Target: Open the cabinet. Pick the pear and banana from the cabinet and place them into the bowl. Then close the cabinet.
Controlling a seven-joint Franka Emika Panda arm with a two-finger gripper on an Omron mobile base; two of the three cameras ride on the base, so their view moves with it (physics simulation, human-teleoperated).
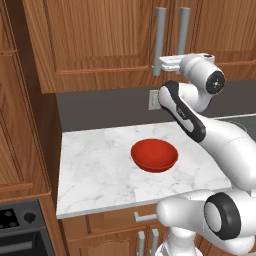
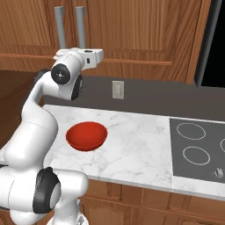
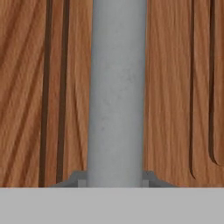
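The hand (image 3: 116, 180) was pressed up against the cabinet (image 1: 100, 40), its two dark fingertips (image 3: 76, 179) sitting on either side of a grey bar handle (image 3: 117, 87), so it was at least around the handle; whether it was squeezing it I could not tell. The hand view alone gave that close look, with wood grain and panel grooves on both sides of the bar. The two base views showed what the hand view did not: two long vertical grey handles side by side where the two reddish-brown panelled doors met, both doors closed, and the white wrist reaching to their lower ends. In the left base view the hand (image 1: 161, 65) met the lower end of the right bar. Below the hand and well apart from it, one glossy red bowl (image 1: 154, 154) sat on the white marble counter (image 1: 95, 170), round, shallow and plain. The right base view added a cooktop (image 2: 197, 149) with rings, far to the hand's right.
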